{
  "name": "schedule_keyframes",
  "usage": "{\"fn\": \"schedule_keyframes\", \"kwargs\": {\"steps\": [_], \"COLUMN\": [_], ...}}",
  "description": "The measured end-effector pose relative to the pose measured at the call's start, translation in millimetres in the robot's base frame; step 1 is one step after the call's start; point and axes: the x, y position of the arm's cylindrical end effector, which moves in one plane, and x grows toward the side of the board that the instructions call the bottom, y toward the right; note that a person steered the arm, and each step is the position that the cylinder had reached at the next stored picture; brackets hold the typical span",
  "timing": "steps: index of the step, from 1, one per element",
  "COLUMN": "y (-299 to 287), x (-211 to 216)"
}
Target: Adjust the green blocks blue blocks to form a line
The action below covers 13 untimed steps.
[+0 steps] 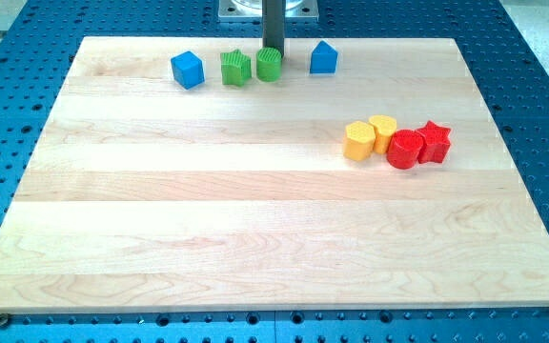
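My tip (273,50) is hidden behind the green cylinder (270,65) — contact unclear.

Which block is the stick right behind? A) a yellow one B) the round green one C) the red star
B: my tip sits just behind the round green block, near the view's top, between the green star block and the blue house-shaped block.

Along the far edge of the desk (255,229) sit a blue cube (188,70), a green block (235,68), a green cylinder (270,65) and a blue house-shaped block (324,58). My tip (273,49) is just behind the green cylinder. Right of centre cluster two yellow blocks (370,137) and two red blocks (419,146).
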Motion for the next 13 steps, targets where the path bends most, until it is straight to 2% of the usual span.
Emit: {"fn": "schedule_keyframes", "kwargs": {"steps": [1,2,3,5,6,7,8,9,10,12,13], "y": [3,3,-42,-39,-26,16,-11,36,85,101,132], "x": [16,-10,-4,19,-13,-40,-35,-37,-15,14,14]}}
